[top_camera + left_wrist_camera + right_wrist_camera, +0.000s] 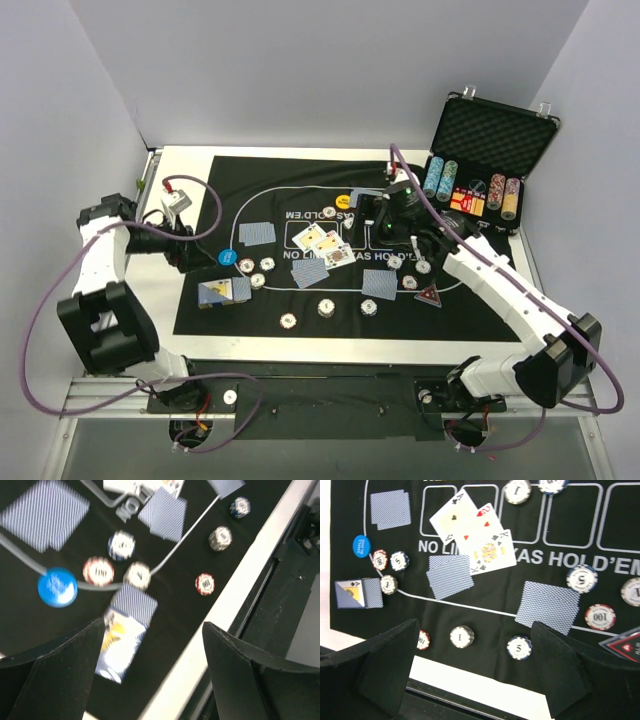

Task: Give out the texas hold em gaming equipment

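Dealing looks far along: three face-up cards [472, 535], the ace of clubs, two of hearts and king of clubs, fan across the middle of the black mat [470, 310]. Blue-backed playing cards [547, 607] sit in small flat piles at about 10, 8, 6 and 5 o'clock around the printed white oval. Poker chips [462, 636], thick round pieces with white-striped edges and printed numbers, dot the near rim singly, and three cluster at 8 o'clock beside the glossy blue disc [57, 586]. A yellow disc [343, 201] lies at 12 o'clock and the red triangle marker [430, 296] at 4 o'clock. Left gripper [154, 630] hangs over the 8 o'clock pile, where one card shows its face; its fingers are spread wide and hold nothing. The right gripper [475, 630] hovers above the centre, jaws likewise apart and empty. I judge both arms to be between placements. The next move seems to call for fetching another piece, perhaps from the foam-lined hard case [495, 135] at 2 o'clock. Thin, slick cards lying flat on the matte surface would need an edge pinch; the chunky chips offer a firmer hold.
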Robot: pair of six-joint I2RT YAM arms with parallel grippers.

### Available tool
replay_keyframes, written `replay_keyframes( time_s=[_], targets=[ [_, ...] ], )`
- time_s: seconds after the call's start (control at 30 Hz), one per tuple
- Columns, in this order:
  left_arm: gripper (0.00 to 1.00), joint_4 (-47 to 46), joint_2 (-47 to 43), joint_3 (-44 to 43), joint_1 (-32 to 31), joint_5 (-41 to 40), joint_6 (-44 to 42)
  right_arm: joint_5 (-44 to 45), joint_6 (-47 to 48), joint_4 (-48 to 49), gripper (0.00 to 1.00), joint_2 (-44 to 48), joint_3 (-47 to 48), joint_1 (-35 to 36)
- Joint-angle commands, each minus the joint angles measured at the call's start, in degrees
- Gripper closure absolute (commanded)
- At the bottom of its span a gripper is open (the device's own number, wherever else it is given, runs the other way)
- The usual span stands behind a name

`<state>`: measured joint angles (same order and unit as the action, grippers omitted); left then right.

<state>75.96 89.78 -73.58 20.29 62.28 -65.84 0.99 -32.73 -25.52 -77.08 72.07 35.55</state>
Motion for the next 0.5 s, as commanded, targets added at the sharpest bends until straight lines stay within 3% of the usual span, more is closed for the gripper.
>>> replay_keyframes(
  time_s=[0.0,0.03,0.07,0.23,0.33,0.47],
  targets=[
    [0.10,-20.6,-13.3,8.3,-2.3,-17.8,39.4,-0.2,0.2,1.1,0.11,5.1,-4.2,-3.5],
    [0.07,-30.2,-17.0,11.4,-5.4,-23.7,43.9,-0.5,0.0,1.4,0.11,6.1,-5.9,-4.1],
    [0.03,-32.9,-18.0,12.6,-6.1,-28.1,47.7,-0.5,0.0,2.0,0.11,6.4,-6.6,-5.1],
    [0.03,-36.3,-16.5,11.1,-6.9,-27.0,56.0,1.3,0.8,2.8,0.10,9.0,-11.6,-8.2],
    [0.03,-34.3,-14.8,9.8,-6.4,-21.6,56.1,2.0,0.7,2.8,0.09,9.8,-13.4,-10.1],
    [0.03,-37.5,-16.1,11.3,-6.4,-21.6,58.1,2.0,0.5,2.8,0.08,11.2,-14.7,-10.9]
  ],
)
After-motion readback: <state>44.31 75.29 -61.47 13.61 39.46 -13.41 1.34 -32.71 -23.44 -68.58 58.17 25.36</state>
